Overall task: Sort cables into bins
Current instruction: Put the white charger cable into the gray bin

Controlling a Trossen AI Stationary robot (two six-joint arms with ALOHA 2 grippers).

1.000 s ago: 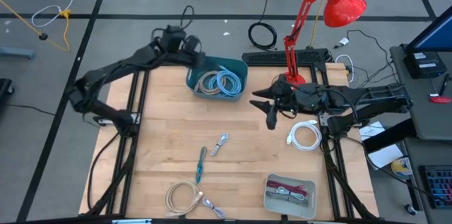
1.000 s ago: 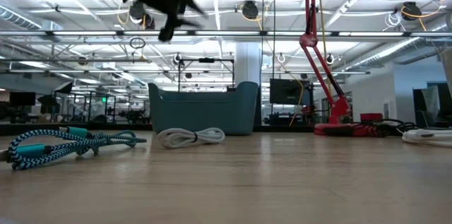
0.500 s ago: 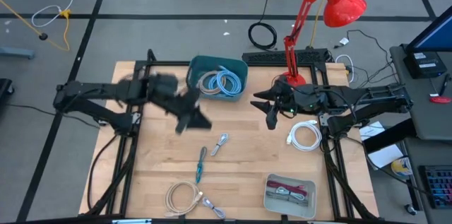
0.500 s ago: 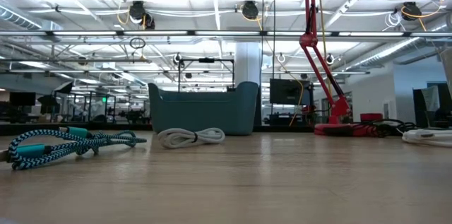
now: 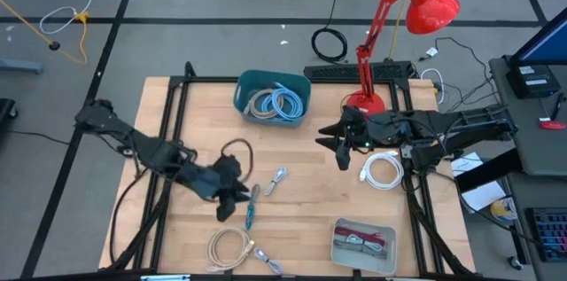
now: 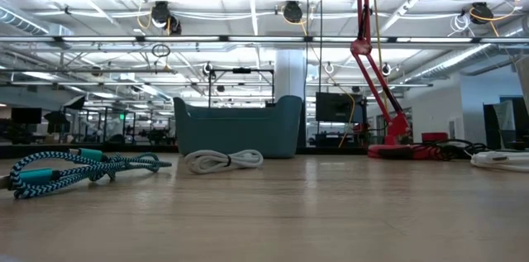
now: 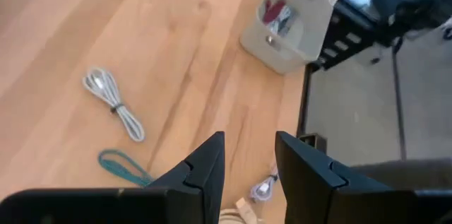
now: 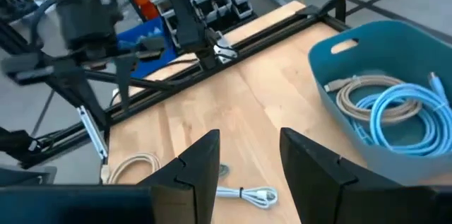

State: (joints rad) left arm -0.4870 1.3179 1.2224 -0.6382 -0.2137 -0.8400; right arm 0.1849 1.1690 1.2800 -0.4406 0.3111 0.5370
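High view shows the left gripper (image 5: 232, 199) well above the counter (image 5: 186, 130), just beside the teal cable (image 5: 251, 206) and near the grey cable (image 5: 276, 179). Its fingers (image 7: 206, 167) stand apart with nothing between them, as the left wrist view confirms. The right gripper (image 5: 339, 145) hangs above the counter on the lamp (image 5: 390, 33) side of the teal cable, close to the white coil (image 5: 382, 171); its fingers (image 8: 201, 160) are also apart and empty.

Relative to the teal cable, the dark teal bin (image 5: 273, 99) lies well away toward the lamp and holds a light blue coil (image 5: 286, 104) and a beige coil (image 5: 262, 104). The pale grey tray (image 5: 363, 245) sits on the opposite side, near the counter's edge, with maroon and grey pieces inside. A second beige coil (image 5: 232, 247) lies near the teal cable toward that edge.

The main risk, as I judge it, is a poor pick: the teal and grey cables lie close together, so fingers closing slightly off line could catch both, or push the thin teal piece flat along the wood and come up empty. A loose end could trail and snag the beige coil nearby. Mixing types in one bin is another likely slip.
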